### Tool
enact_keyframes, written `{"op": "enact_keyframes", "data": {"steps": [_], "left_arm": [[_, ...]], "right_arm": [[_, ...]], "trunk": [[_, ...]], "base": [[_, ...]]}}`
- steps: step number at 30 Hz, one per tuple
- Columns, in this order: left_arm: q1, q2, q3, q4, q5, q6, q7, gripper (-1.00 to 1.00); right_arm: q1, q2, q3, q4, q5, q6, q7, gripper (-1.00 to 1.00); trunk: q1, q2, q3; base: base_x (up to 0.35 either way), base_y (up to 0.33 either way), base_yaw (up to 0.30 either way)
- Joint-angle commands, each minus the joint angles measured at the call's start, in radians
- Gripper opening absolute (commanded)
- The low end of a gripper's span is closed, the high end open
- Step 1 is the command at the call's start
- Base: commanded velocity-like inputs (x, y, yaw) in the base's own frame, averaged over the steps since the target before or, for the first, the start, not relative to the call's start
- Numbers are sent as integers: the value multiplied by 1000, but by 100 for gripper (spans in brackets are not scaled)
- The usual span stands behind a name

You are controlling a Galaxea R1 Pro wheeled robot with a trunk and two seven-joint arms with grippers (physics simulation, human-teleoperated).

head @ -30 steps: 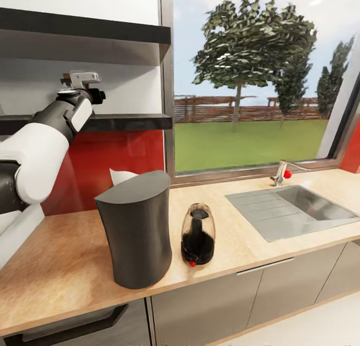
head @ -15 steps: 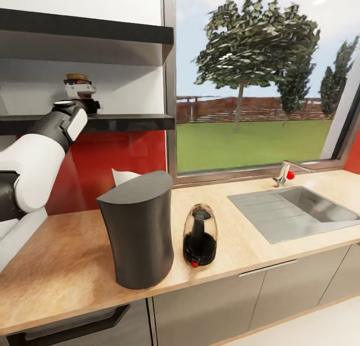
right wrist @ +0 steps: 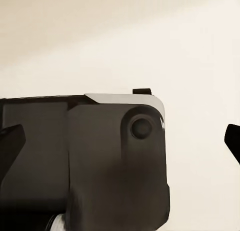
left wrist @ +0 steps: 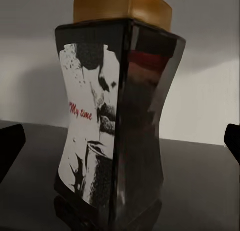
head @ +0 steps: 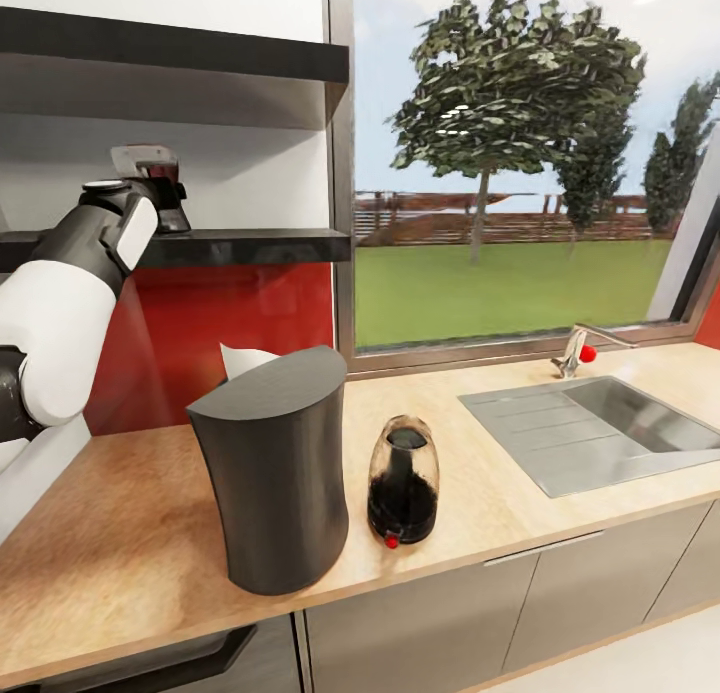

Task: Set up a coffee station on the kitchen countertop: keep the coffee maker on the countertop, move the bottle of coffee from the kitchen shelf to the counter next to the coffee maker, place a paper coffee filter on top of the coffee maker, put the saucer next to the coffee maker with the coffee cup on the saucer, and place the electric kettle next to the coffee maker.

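A home kitchen: a light wood countertop [head: 500, 493] over grey cabinet fronts [head: 420, 623] holds an inset steel sink [head: 600, 433] with a tap [head: 575, 351]. A red backsplash [head: 240, 313] and black wall shelves [head: 250, 245] flank a window [head: 520, 163] onto a lawn and trees.

The left gripper [head: 160, 188] now sits further along the kitchen shelf [head: 240, 245], away from its window-side end and closer to the wall. It now hides part of the bottle of coffee [left wrist: 117, 121], whose golden-brown lid peeked above it a moment ago.
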Motion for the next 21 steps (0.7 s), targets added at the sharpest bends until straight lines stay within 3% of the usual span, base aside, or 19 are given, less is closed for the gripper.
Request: {"op": "enact_keyframes", "data": {"steps": [1, 8, 13, 21], "left_arm": [[0, 1, -4, -6, 7, 6, 5, 100], [0, 1, -3, -50, 8, 60, 3, 100], [0, 1, -1, -53, 7, 65, 3, 100], [0, 2, -1, -54, 6, 65, 3, 100]], "right_arm": [[0, 0, 1, 1, -6, -4, 1, 100], [0, 0, 1, 1, -5, -4, 1, 100], [0, 0, 1, 1, -5, -4, 1, 100], [0, 0, 1, 1, -5, -4, 1, 100]], "trunk": [[0, -1, 0], [0, -1, 0], [0, -1, 0], [0, -1, 0]], "base": [[0, 0, 0], [9, 0, 0], [171, 0, 0], [20, 0, 0]]}}
